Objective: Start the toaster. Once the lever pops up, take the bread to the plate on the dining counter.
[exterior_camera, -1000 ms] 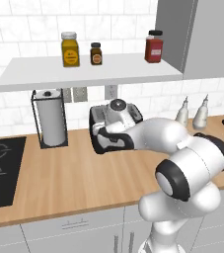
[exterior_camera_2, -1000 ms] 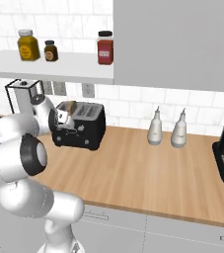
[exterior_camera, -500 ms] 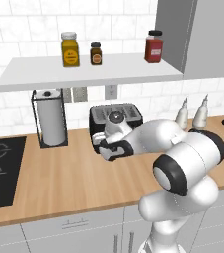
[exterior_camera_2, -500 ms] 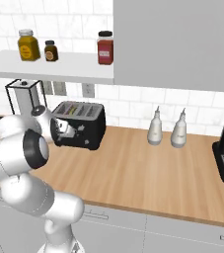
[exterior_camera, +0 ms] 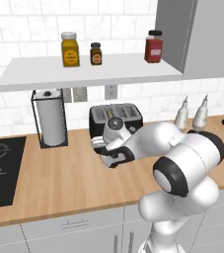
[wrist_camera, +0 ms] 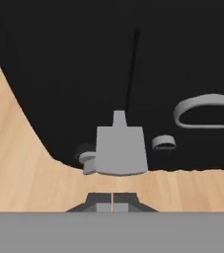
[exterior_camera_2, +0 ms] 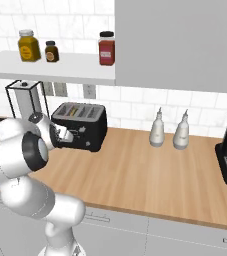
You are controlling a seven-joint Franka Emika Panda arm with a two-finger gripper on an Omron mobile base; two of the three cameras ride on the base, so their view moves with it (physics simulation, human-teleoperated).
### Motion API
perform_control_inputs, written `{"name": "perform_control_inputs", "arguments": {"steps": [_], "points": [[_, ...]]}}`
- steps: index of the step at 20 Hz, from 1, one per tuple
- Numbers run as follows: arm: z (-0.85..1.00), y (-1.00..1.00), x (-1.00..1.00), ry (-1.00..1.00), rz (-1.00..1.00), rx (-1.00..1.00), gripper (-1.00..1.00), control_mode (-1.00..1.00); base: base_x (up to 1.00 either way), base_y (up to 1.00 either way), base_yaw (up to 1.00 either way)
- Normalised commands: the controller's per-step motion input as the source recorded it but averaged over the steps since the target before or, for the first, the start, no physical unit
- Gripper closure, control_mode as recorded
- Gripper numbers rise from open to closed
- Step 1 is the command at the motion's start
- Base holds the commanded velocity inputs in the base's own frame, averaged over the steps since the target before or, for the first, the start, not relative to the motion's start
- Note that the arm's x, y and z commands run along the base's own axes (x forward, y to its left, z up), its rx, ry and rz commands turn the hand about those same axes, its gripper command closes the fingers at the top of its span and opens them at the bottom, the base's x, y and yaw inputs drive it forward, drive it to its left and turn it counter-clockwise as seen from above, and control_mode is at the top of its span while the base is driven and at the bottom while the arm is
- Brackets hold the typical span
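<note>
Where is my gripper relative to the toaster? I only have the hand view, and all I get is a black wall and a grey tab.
Observer: The gripper is low at the front of the toaster, near its lower left corner as the left base view shows it.
Operator: Is there bread in the slots?
Observer: The right base view shows something tan inside the slots, probably the bread; I cannot make out more.
Operator: What stands beside the toaster?
Observer: A paper towel roll in a wire holder on one side, two small white bottles on the other.
Operator: Anything overhead?
Observer: A white shelf with three jars hangs above the toaster.
</note>
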Motion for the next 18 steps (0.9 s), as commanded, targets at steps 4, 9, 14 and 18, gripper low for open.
{"name": "perform_control_inputs", "arguments": {"steps": [4,9,14,18], "points": [[0.97,0.00,0.00,0.00,0.00,0.18,1.00,-1.00,0.00,0.00,0.00],[1.00,0.00,0.00,0.00,0.00,0.20,1.00,-1.00,0.00,0.00,0.00],[1.00,0.00,-0.16,0.00,0.00,0.06,1.00,-1.00,0.00,0.00,0.00],[1.00,-0.13,-0.25,0.00,-0.03,0.00,1.00,-1.00,0.00,0.00,0.00]]}}
